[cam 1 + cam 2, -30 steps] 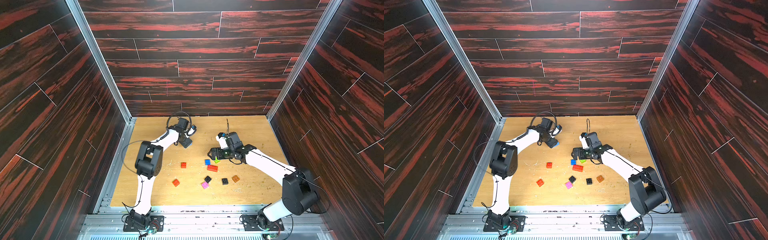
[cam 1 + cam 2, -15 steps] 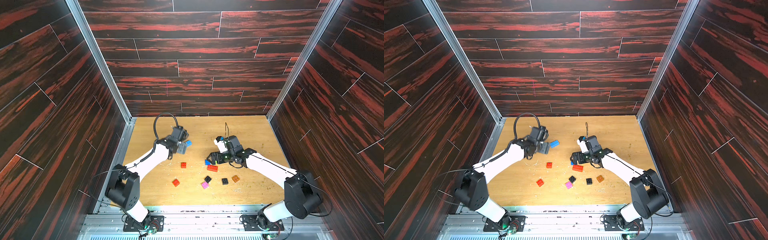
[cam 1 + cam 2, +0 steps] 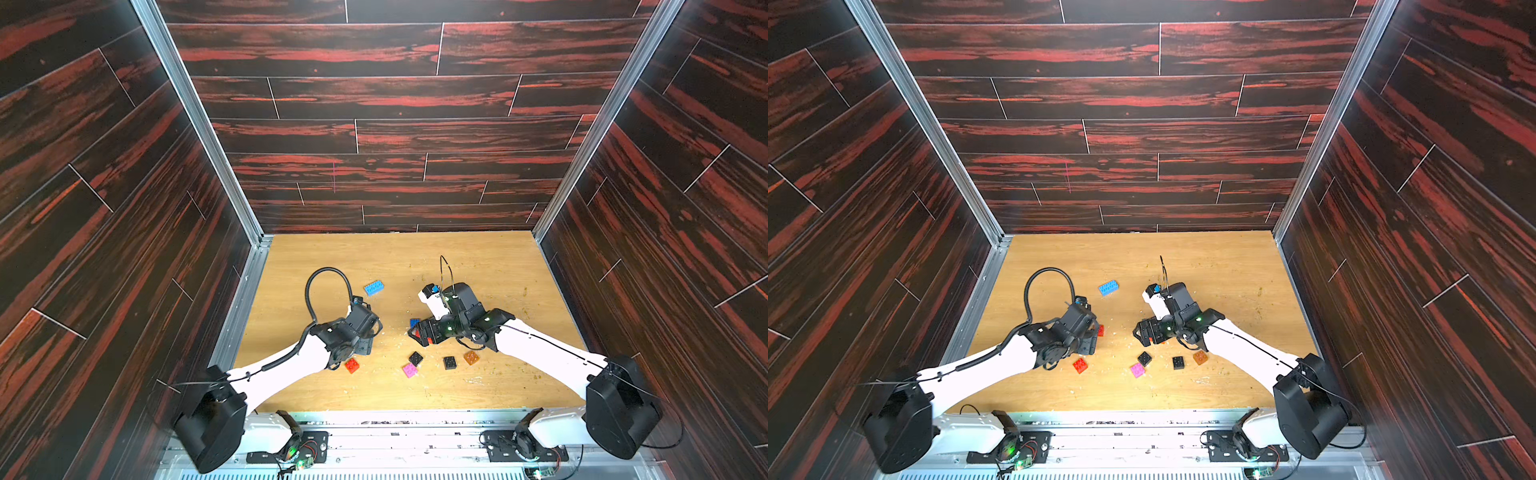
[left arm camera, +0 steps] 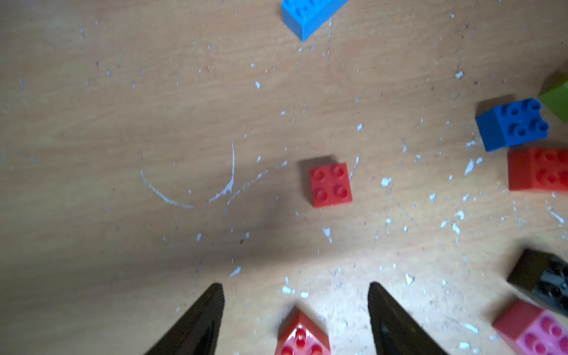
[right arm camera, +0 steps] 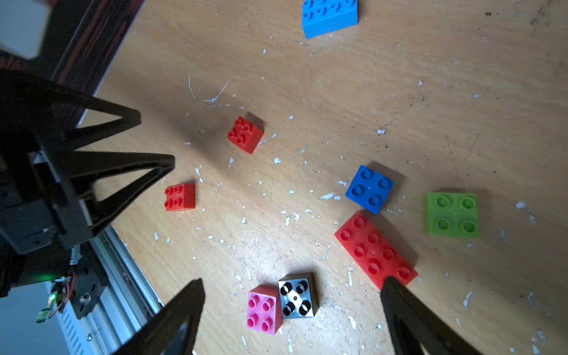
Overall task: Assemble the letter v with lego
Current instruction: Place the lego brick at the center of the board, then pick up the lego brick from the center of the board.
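Note:
The lego lies loose on the wooden floor. A light blue oblong brick [image 3: 373,288] sits alone at the back. My left gripper [image 4: 296,295] is open, low over a small red brick [image 4: 302,335] that lies between its fingers untouched; another red brick [image 4: 330,184] lies just beyond. My right gripper [image 5: 292,282] is open above a pink brick [image 5: 264,309] and a black brick [image 5: 297,295], which touch. One of its fingers [image 5: 399,307] overlaps the end of a red oblong brick [image 5: 375,249]. A blue brick [image 5: 369,188] and a lime green brick [image 5: 453,214] lie beside that.
A second black brick [image 3: 449,363] and an orange brick [image 3: 471,357] lie toward the front, right of centre. The two grippers [image 3: 365,347] [image 3: 420,334] stand close together mid-floor. Dark walls enclose three sides, and a metal rail [image 3: 374,415] runs along the front edge. White flecks litter the floor.
My left gripper let go of the light blue brick at the back and drew back toward the front, over the red bricks. My right gripper shifted slightly toward the front.

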